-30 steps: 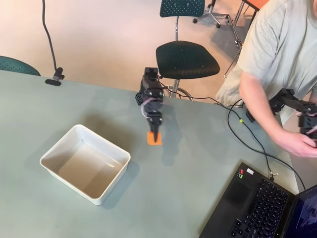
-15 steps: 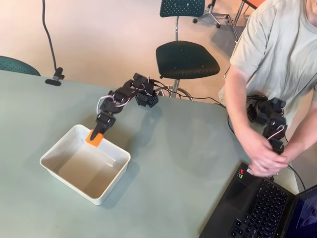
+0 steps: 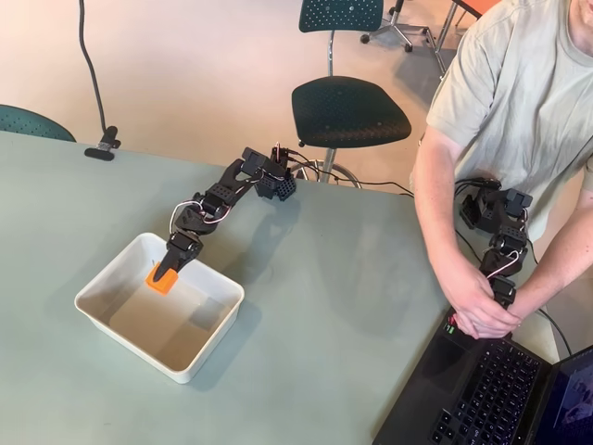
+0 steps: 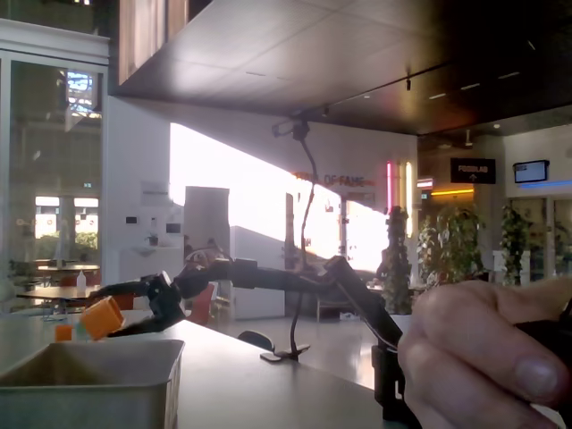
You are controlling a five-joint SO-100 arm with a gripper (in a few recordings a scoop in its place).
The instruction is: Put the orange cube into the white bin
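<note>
The orange cube (image 3: 161, 279) hangs over the far part of the white bin (image 3: 102, 281), with my gripper (image 3: 165, 272) opening around it. From the side, in the fixed view, the orange cube (image 4: 101, 317) sits above the white bin (image 4: 89, 386), a clear gap over its rim, and the gripper (image 4: 121, 320) opens around it from the right. The black arm stretches out to the left from its base at the table's back edge.
A laptop (image 3: 500, 389) lies at the table's front right, with a person's hands and cables beside it. A dark chair (image 3: 350, 109) stands behind the table. A clamp with a cable (image 3: 102, 144) sits at the back left edge.
The arm swung left from mid-table with the cube, then lowered it from the bin's far rim to over the inside of the bin.
</note>
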